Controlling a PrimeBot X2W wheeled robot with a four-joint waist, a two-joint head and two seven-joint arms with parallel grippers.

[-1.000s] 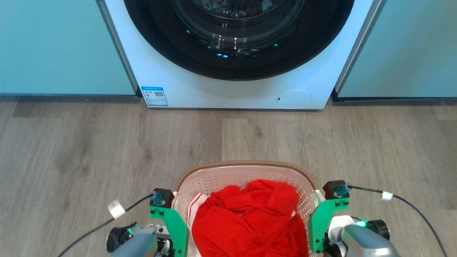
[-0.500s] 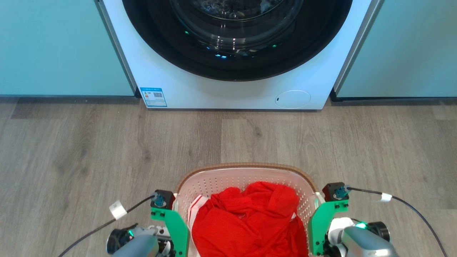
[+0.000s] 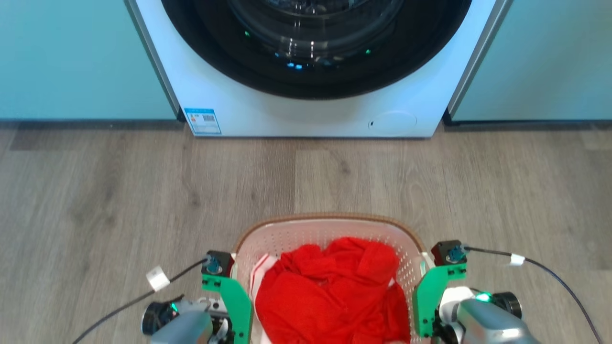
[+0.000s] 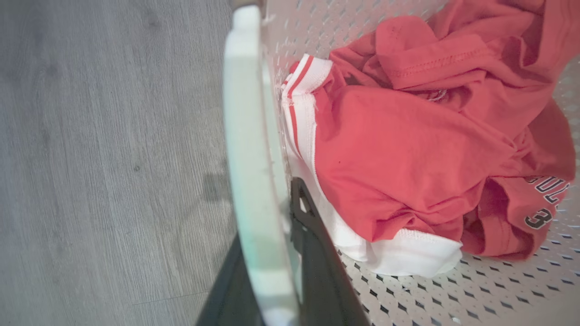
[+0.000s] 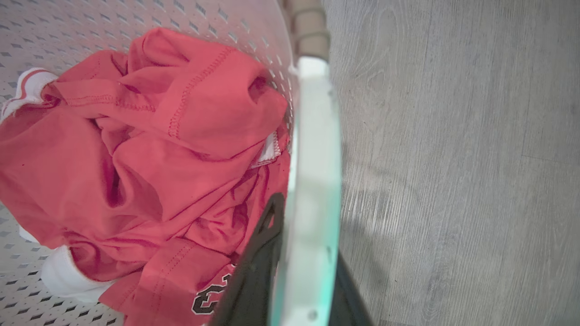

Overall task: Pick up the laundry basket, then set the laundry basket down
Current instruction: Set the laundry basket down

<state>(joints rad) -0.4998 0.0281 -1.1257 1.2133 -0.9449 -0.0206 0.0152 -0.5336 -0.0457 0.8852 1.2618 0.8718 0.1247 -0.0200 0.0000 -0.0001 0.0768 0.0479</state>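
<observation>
Laundry basket (image 3: 330,219) lies between left pincer (image 4: 267,213) and right pincer (image 5: 308,226), each clenched on a handle.

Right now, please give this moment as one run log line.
left gripper: shut on laundry basket | right gripper: shut on laundry basket | load: red garment | ahead: washing machine

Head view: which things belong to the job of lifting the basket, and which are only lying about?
Job: laundry basket; left gripper and right gripper, each clamped on a side handle.
Lying about: red jersey inside the basket; washing machine; wooden floor; teal panels.
</observation>
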